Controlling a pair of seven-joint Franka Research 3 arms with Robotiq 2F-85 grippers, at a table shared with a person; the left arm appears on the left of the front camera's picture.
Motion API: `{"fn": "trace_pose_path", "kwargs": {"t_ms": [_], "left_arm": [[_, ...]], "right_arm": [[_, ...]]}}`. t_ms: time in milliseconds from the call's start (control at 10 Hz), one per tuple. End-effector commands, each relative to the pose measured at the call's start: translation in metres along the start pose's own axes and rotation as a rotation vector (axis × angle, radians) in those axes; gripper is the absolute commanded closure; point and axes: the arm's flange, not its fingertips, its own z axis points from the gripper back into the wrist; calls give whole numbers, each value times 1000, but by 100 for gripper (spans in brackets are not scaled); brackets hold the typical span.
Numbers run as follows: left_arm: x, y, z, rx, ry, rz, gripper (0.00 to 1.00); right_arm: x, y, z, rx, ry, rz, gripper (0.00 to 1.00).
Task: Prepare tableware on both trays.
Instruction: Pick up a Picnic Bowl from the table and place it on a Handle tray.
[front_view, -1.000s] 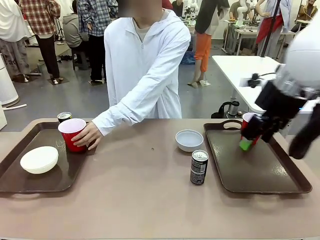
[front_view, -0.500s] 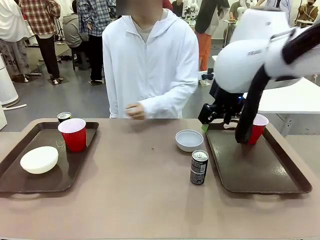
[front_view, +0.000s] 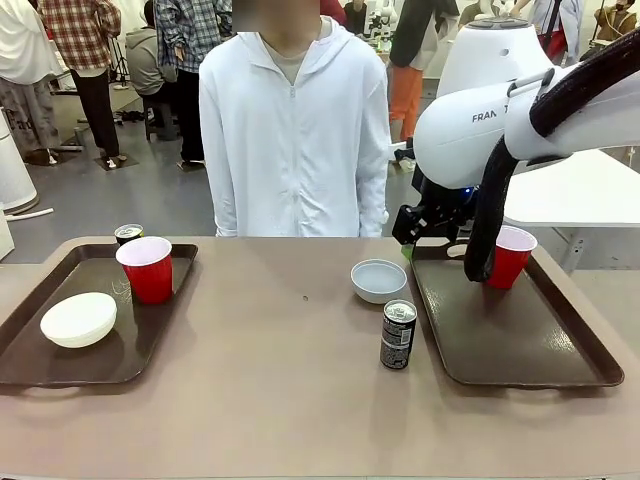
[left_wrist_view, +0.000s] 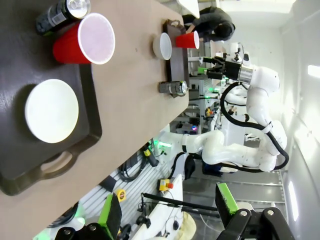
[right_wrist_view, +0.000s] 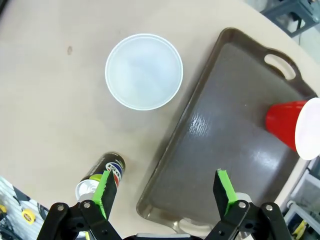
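Two trays, one at each end of the worktop (front_view: 280, 410).

Left tray (front_view: 25, 365):
- cream bowl (front_view: 78, 319) in the near-left part, upright
- left cup (front_view: 148, 268) upright in the far-right part, open end up
- left can (front_view: 128, 234) just behind that cup at the tray's far edge, upright; base hidden by the cup in the front view

Right tray (front_view: 520, 345):
- right cup (front_view: 510, 256) upright in the far-right corner, partly hidden by the right arm (front_view: 500, 110)

On the bare worktop, just left of the right tray:
- grey bowl (front_view: 379, 280) beside the tray's far-left corner, small gap to the rim
- right can (front_view: 398, 335) upright, nearer than the bowl, close to the left rim but not touching it, apart from the bowl

Right end effector (right_wrist_view: 164, 192): jaws wide, nothing between them. It hangs above the left rim of the right tray and touches nothing. The wrist view looks straight down, with the right can under one pad, the tray's near end under the other and the grey bowl farther ahead.

Left end effector (left_wrist_view: 167, 212): jaws wide, empty, held clear of everything. Its wrist view looks across the left tray from a distance.

Person (front_view: 295, 140) in a white zip jacket stands at the far side, centre, arms down by the body.
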Motion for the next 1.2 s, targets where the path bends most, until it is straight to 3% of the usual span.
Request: {"fn": "trace_pose_path", "kwargs": {"t_ms": [0, 500, 1100], "left_arm": [[1, -4, 3, -13, -8, 9, 0], [1, -4, 3, -13, -8, 9, 0], [1, -4, 3, -13, -8, 9, 0]], "right_arm": [[-4, 0, 0, 16, -11, -1, 0], [16, -5, -49, 102, -24, 2, 0], [48, 0, -97, 55, -22, -9, 0]]}}
